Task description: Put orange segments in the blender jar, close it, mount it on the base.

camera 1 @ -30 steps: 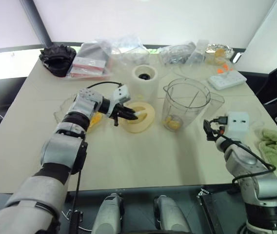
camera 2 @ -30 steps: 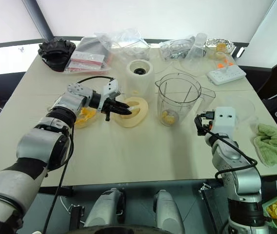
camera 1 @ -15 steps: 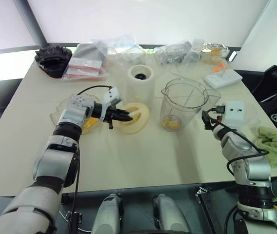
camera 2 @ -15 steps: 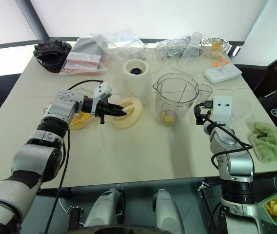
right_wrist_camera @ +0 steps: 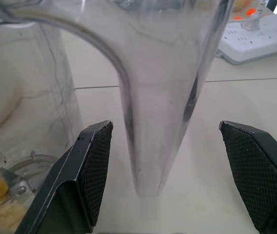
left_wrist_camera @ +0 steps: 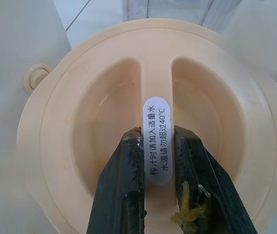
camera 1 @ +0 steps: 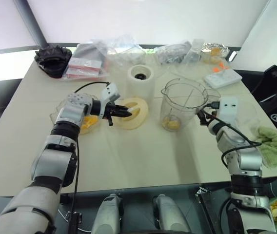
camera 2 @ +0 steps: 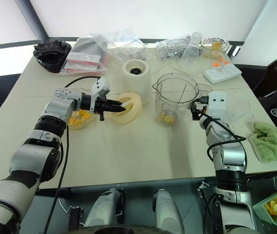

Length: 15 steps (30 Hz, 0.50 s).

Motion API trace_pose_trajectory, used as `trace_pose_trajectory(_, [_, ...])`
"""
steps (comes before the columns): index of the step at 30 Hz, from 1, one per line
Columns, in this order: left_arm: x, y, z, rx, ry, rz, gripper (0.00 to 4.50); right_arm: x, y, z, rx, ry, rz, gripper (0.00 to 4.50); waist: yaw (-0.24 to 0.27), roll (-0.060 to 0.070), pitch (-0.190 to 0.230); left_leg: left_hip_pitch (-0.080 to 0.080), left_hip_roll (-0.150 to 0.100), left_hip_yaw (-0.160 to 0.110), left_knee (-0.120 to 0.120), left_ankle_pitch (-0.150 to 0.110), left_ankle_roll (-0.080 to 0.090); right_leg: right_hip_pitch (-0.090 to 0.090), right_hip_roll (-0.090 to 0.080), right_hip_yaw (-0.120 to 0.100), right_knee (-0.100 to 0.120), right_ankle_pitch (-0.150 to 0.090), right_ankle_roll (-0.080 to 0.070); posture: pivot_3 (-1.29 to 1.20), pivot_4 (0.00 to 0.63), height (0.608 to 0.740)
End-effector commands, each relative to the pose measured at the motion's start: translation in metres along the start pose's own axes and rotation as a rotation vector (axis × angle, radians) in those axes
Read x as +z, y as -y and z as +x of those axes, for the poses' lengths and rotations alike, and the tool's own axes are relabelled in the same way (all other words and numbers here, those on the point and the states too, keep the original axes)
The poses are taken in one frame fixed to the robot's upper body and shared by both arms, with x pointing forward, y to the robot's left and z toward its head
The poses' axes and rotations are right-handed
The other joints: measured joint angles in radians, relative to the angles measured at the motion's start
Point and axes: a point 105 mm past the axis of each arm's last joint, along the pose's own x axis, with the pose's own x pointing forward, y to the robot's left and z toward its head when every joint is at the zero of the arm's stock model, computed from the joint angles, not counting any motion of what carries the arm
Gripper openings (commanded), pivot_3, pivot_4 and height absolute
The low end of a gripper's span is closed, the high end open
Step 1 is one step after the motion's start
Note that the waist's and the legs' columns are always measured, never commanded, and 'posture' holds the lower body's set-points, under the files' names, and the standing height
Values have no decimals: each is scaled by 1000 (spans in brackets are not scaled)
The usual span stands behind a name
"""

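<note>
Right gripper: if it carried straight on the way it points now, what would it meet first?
Most likely the blender jar's side handle. It stands upright between the open fingers of the right gripper, straight ahead, with the blender jar body beyond it. How much gap remains is hard to judge.

cream lid (left_wrist_camera: 153, 122); clear blender jar (camera 1: 185, 105)

green cloth (camera 1: 275, 146), power strip (camera 1: 224, 78), black glove (camera 1: 53, 58)

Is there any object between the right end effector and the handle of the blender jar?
Nothing visible stands between them. The right end effector is open, and the handle of the blender jar already lies in the gap between its two fingers, with bare table below.
</note>
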Motion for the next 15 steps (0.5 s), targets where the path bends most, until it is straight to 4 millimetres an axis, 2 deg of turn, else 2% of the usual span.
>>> trace_pose_trajectory(1, [13,-2,-5,9,33,54,266,18,7,4,-9,79,3,3622,0,0,0,0,0,0,0,0,0,0,0,0,0,0,0,0,150,740])
trace_pose_trajectory(6, [18,-3,-14,10,36,71,266,22,10,12,-13,112,9,3622,-2,0,0,0,0,0,0,0,0,0,0,0,0,0,0,0,150,740])
trace_pose_trajectory(7, [20,-3,-16,11,38,75,266,22,10,14,-12,114,11,3069,-2,0,0,0,0,0,0,0,0,0,0,0,0,0,0,0,150,740])
trace_pose_trajectory(9, [27,-4,-24,10,48,88,266,23,7,15,-2,119,17,2316,-1,0,0,0,0,0,0,0,0,0,0,0,0,0,0,0,150,740])
trace_pose_trajectory(10, [31,-4,-28,10,54,96,266,23,6,15,1,120,24,2316,-1,0,0,0,0,0,0,0,0,0,0,0,0,0,0,0,150,740])
trace_pose_trajectory(12, [47,-7,-39,21,77,121,266,24,3,15,6,123,36,2316,-1,0,0,0,0,0,0,0,0,0,0,0,0,0,0,0,150,740])
trace_pose_trajectory(15, [94,-13,-61,27,161,145,266,25,-4,11,15,132,54,2316,1,0,1,0,0,0,0,0,0,0,0,0,0,0,0,0,150,740])
